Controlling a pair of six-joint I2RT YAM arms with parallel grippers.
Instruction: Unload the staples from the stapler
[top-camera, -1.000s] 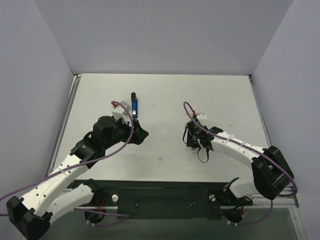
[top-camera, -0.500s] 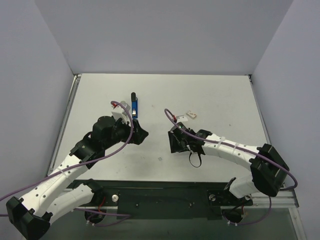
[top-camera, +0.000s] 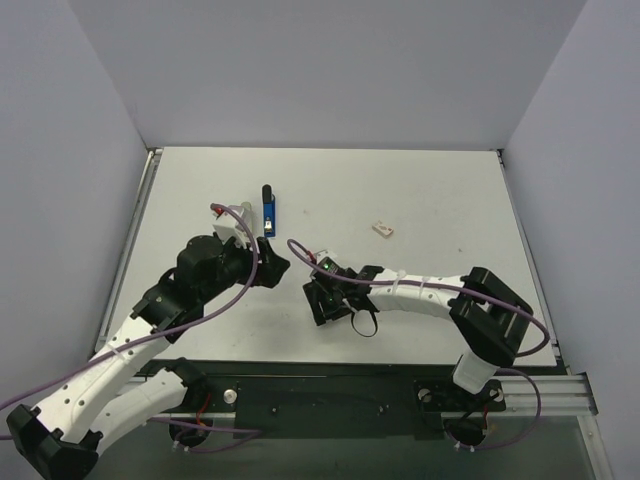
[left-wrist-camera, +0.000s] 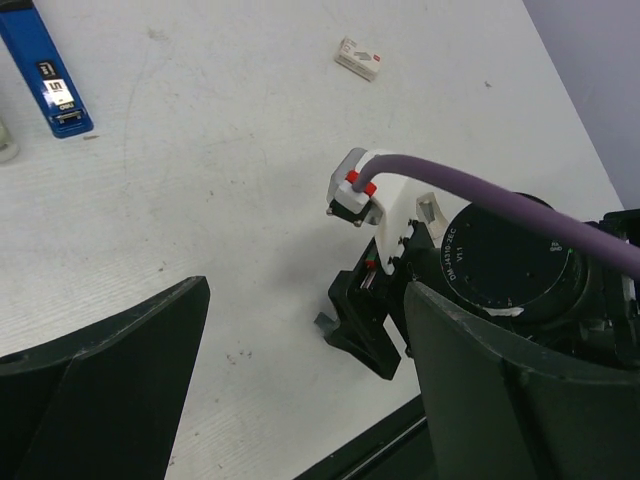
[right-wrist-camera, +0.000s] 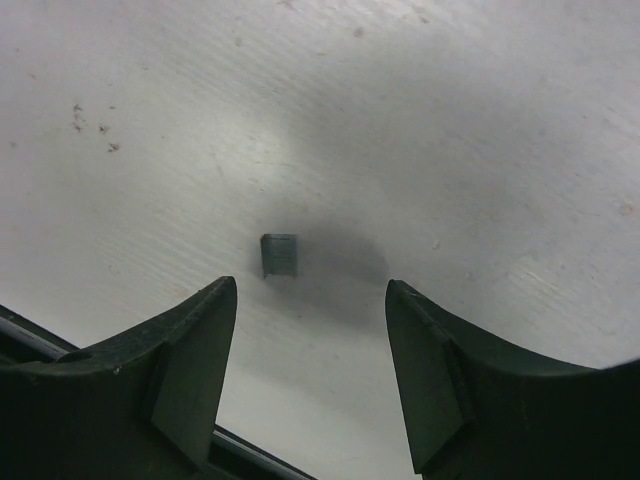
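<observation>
Staples (right-wrist-camera: 279, 255), a short grey strip, lay loose on the worktop (right-wrist-camera: 450, 120) between the spread fingers of the right gripper (right-wrist-camera: 310, 288), which pinched nothing. The strip had probably just been let go, well apart from the stapler (top-camera: 268, 214) farther back. Within the last second the right arm had swung leftward, away from the pale bar (top-camera: 382, 229), its jaws widening. The left gripper (top-camera: 274, 268) stayed spread and empty beside the stapler.

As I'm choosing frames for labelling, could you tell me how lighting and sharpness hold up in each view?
Top external: even, soft light, the stapler crisp but small. Left wrist: sharp on the stapler, its own jaws dark and featureless. Right wrist: a broad soft shadow lies round the staples, which stay legible.
</observation>
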